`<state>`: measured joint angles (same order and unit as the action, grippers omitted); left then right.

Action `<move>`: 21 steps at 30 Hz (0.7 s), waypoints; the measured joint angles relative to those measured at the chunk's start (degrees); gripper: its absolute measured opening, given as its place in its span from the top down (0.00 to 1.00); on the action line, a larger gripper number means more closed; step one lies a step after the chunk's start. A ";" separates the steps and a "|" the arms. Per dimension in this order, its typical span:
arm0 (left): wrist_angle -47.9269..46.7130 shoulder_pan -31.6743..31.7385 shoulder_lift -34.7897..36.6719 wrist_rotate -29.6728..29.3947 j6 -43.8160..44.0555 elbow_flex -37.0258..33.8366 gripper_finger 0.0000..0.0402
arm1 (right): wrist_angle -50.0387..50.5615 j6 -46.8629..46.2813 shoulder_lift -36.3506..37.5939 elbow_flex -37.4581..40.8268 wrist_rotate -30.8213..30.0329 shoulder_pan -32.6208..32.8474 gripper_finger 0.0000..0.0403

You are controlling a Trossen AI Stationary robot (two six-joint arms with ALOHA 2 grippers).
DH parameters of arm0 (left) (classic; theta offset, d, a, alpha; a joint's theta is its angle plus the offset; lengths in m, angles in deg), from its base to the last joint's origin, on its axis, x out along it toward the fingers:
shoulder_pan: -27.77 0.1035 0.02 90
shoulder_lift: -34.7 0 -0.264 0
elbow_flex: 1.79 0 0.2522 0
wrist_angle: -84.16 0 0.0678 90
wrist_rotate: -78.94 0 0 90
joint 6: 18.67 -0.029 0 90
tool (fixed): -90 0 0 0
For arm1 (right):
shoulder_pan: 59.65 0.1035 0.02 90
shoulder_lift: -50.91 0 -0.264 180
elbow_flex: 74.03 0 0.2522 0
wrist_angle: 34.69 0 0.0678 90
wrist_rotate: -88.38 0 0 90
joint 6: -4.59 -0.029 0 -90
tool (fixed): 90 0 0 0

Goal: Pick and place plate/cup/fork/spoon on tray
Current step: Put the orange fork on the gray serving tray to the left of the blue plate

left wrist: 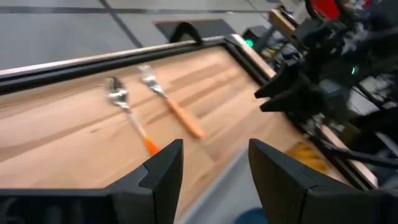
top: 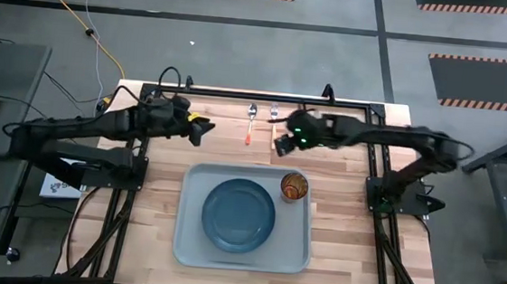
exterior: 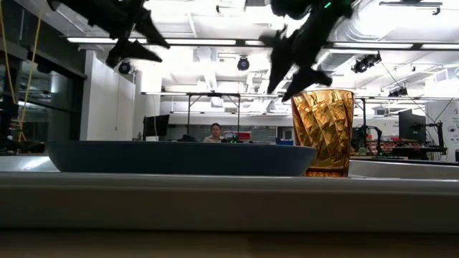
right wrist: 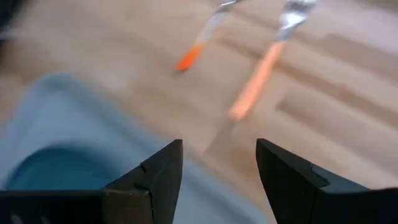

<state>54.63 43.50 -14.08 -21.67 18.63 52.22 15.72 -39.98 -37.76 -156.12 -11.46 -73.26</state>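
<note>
The dark blue plate lies in the middle of the grey-blue tray. The amber cup stands upright in the tray's far right corner. The spoon and the fork lie side by side on the wooden table beyond the tray, heads toward the far edge. My left gripper hovers open and empty, left of the spoon. My right gripper hovers open and empty above the table, near the fork's handle end. In the right wrist view the spoon lies beside the fork.
Bare wooden table lies on both sides of the tray and between the tray and the cutlery. A black frame rail runs along the table's far edge. The two arms face each other across the cutlery. A person sits far off in the room.
</note>
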 joint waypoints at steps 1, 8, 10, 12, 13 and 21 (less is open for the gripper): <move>0.04 0.94 0.41 -0.01 0.00 -0.51 0.57 | 0.22 -1.26 -2.71 -1.28 -1.99 -0.40 0.52; -0.82 4.67 0.90 0.01 -1.99 -0.98 0.57 | 0.31 -11.31 -17.97 -9.43 -6.17 -4.00 0.52; -0.70 4.97 0.90 0.00 -1.99 -0.98 0.57 | 0.55 -12.16 -21.40 -11.71 -5.77 -4.64 0.52; -0.75 5.01 0.90 0.00 -1.93 -0.98 0.57 | 0.34 -12.18 -24.30 -14.01 -5.08 -5.05 0.52; -0.66 5.01 0.90 0.00 -1.95 -0.98 0.57 | 0.62 -12.14 -25.64 -15.06 -4.91 -5.18 0.52; -0.74 5.01 0.90 -0.05 -1.95 -0.98 0.57 | 4.35 -12.18 -32.25 -20.04 -6.58 -5.58 0.52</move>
<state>53.89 48.50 -13.18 -21.72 16.68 51.24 20.07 -52.16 -70.01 -176.16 -18.05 -78.84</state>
